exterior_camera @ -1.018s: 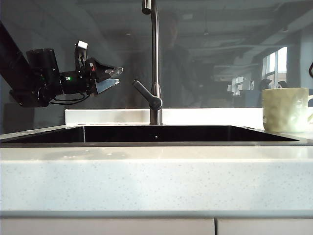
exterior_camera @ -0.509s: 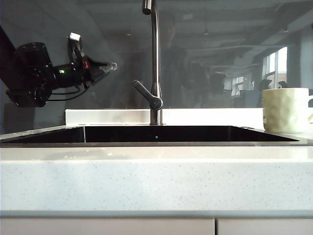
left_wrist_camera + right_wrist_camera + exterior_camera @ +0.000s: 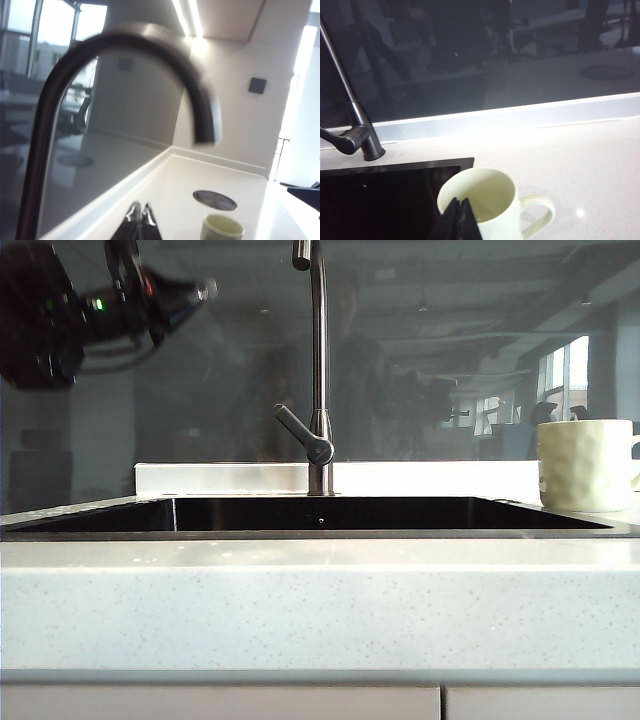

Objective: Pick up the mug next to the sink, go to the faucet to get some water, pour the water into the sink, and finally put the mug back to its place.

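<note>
**Beside the sink, mug stands alone**

At three o'clock of the sink point(image 3: 320, 515), your mug point(image 3: 585, 465) stands upright on the countertop point(image 3: 320, 605), handle outward. At twelve o'clock rises the faucet point(image 3: 318, 370). Your right gripper point(image 3: 460, 210), fingers pressed together, hangs over the mug's rim. Your left gripper point(image 3: 205, 288), likewise pinched closed on nothing, sits high at ten o'clock.

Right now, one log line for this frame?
left gripper: shut, raised left of faucet | right gripper: shut, above mug | mug: upright on counter beside sink, unheld
</note>
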